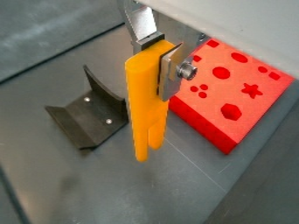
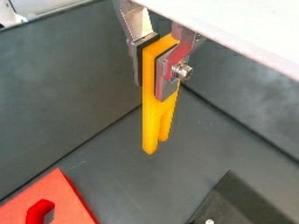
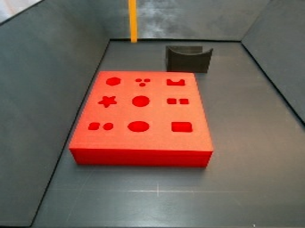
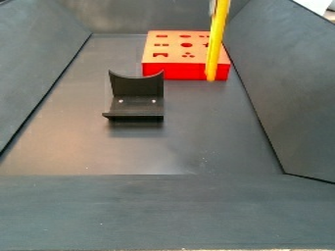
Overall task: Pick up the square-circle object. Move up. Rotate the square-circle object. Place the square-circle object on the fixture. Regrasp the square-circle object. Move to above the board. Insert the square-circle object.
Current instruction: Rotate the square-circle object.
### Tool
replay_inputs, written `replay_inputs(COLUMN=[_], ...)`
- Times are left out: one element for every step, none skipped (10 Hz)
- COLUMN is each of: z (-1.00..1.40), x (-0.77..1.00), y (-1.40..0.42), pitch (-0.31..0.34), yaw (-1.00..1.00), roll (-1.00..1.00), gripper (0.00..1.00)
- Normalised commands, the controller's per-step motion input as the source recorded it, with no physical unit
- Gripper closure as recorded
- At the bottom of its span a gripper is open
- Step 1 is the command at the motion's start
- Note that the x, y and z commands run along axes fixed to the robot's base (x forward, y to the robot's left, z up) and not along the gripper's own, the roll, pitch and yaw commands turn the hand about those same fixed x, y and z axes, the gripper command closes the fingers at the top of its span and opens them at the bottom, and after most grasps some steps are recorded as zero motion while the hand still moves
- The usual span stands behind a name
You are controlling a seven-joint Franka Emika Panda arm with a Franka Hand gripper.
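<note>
- The red board lies flat on the floor, with the dark fixture well apart from it.
- The yellow bar hangs upright, clear of the floor, between the two.
- The gripper is clamped on the bar's top end, long axis pointing down.

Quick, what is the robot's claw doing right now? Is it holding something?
Gripper: closed on the square-circle object, holding it upright in the air, off the floor, apart from the fixture and the board.
</note>
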Motion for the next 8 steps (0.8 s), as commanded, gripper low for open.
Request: replay_inputs(z=[-1.0, -1.0, -1.0, -1.0, -0.79, -0.64, -0.5, -0.35], x=[0.03, 0.02, 0.02, 0.02, 0.02, 0.03, 0.03, 0.02], y=[0.02, 0.02, 0.03, 0.03, 0.02, 0.02, 0.02, 0.01], pitch=[-0.004, -0.031, -0.046, -0.056, -0.054, -0.055, -0.05, -0.052], yaw=[-0.08, -0.06, -0.05, -0.05, -0.05, -0.05, -0.05, -0.05], roll=[-0.27, -0.21, -0.19, -0.19, -0.2, -0.21, -0.21, -0.22], gripper=[1.0, 1.0, 1.0, 1.0, 1.0, 1.0, 1.0, 1.0])
